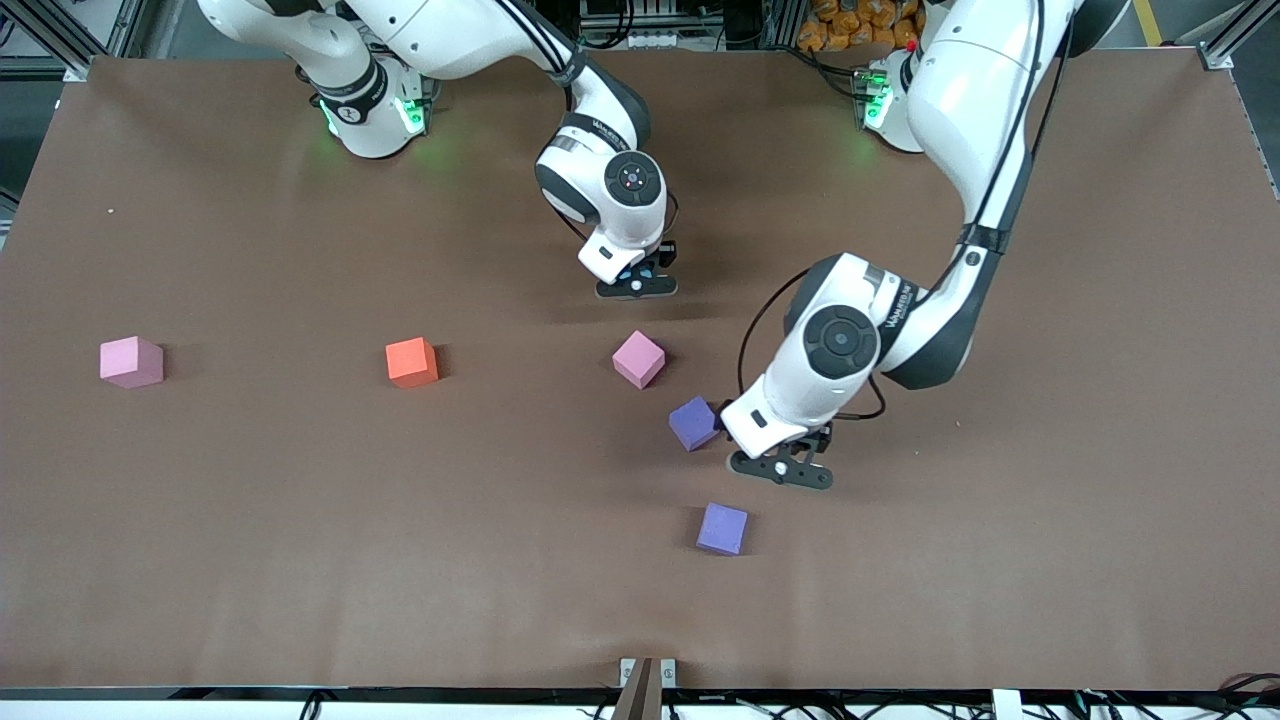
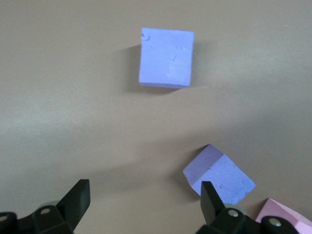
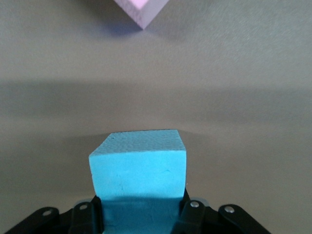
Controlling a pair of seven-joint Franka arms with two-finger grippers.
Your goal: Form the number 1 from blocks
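Note:
My right gripper (image 1: 637, 285) is shut on a light blue block (image 3: 139, 165), held just above the table; in the front view the hand almost hides that block. A pink block (image 1: 638, 358) lies a little nearer the front camera, and its corner (image 3: 141, 9) shows in the right wrist view. My left gripper (image 1: 785, 470) stands open with nothing between its fingers (image 2: 78, 197), over bare table right beside a tilted purple block (image 1: 694, 422) (image 2: 219, 174). A second purple block (image 1: 722, 528) (image 2: 166, 57) lies nearer the front camera. An orange block (image 1: 412, 361) and another pink block (image 1: 131, 361) lie toward the right arm's end.
The brown table (image 1: 300, 560) carries only the blocks. The two arm bases stand along its edge farthest from the front camera. A small bracket (image 1: 645, 675) sits at the middle of the edge nearest that camera.

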